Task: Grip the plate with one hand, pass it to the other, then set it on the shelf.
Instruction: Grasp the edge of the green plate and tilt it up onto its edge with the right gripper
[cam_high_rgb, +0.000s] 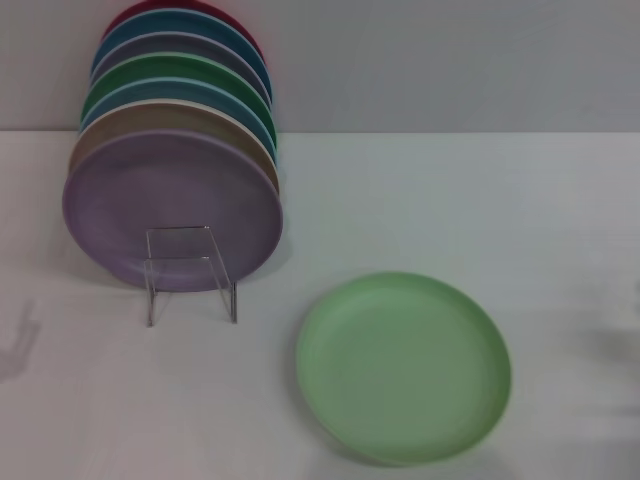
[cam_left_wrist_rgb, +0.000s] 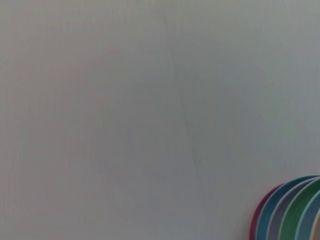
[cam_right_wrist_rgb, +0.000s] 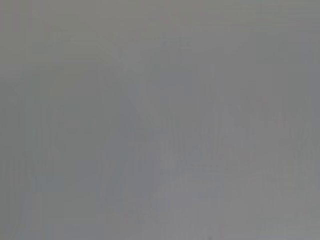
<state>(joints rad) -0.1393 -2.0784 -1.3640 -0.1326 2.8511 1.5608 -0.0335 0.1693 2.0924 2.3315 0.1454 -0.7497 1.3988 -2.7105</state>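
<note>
The light mint-green plate lies flat on the white table, right of centre near the front edge. The metal wire shelf stands to its left and holds several plates on edge, a lilac plate at the front. Neither arm nor gripper shows in any view. The left wrist view shows only a plain wall and the rims of the racked plates in one corner. The right wrist view shows only a plain grey surface.
Behind the lilac plate stand a tan, blue, darker green, grey-blue, blue and red plate in a row. The white table runs back to a grey wall. A faint shadow lies at the table's left edge.
</note>
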